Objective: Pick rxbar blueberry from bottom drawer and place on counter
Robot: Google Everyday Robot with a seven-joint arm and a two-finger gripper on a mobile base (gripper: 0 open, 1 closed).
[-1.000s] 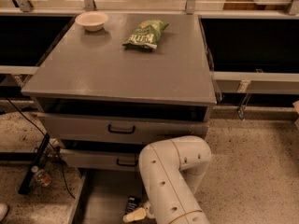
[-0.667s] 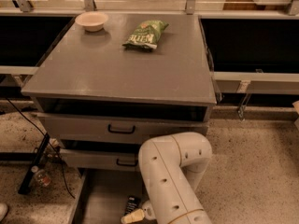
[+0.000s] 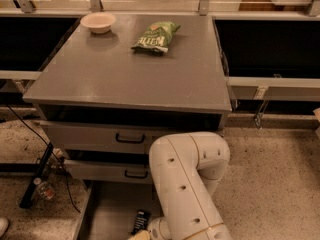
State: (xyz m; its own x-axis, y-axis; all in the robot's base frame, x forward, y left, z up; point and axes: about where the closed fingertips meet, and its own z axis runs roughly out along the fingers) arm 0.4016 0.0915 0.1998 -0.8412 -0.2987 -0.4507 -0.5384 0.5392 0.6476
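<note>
The rxbar blueberry, a small dark bar, lies on the floor of the pulled-out bottom drawer at the lower edge of the camera view. My gripper is just below the bar, at the very bottom of the frame, mostly cut off and partly hidden by my white arm. Whether it touches the bar does not show. The grey counter is the cabinet's top, above the drawers.
On the counter lie a green chip bag and a pale bowl at the back. Two upper drawers with black handles sit over the open one. Cables and a bottle lie on the floor at left.
My arm's elbow has risen a little. The dark bar stays at about the same spot in the drawer.
</note>
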